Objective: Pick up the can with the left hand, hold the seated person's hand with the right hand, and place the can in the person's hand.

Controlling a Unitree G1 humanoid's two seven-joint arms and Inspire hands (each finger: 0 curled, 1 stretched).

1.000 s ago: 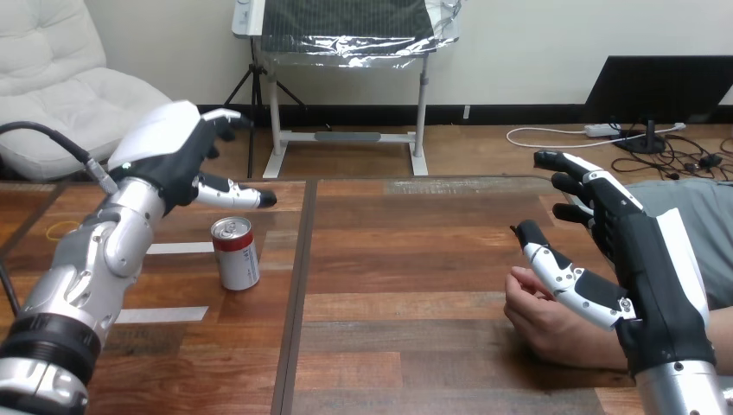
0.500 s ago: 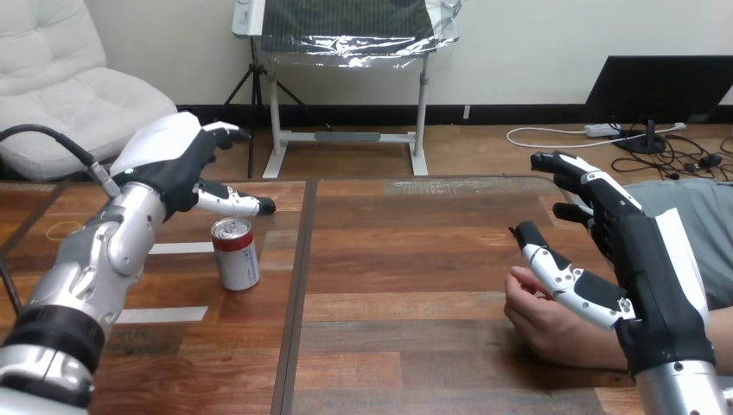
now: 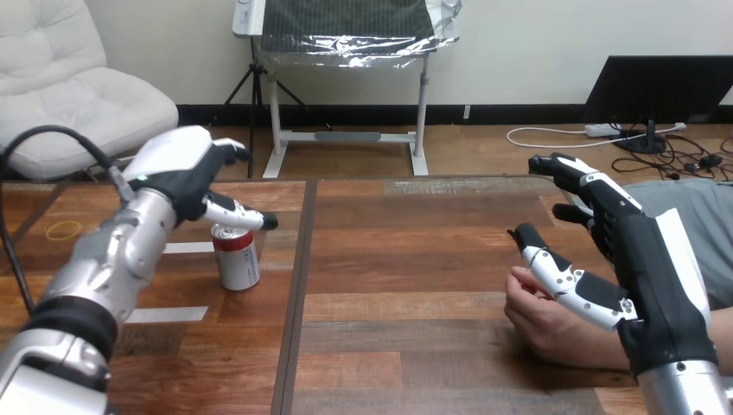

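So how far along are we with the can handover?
Nothing is finished yet. In hand: the left hand hovers open just above the can, which stands upright on the table, not gripped. The right hand is open over the person's hand, not curled round it. Left: grasp the can, hold the person's hand, place the can in it.

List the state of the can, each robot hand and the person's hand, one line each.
can: upright on the table, not gripped.
left hand: open, poised over the can, thumb by its top.
right hand: open, above the person's hand, not curled round it.
person's hand: resting on the table, fingers loosely curled, holding nothing.
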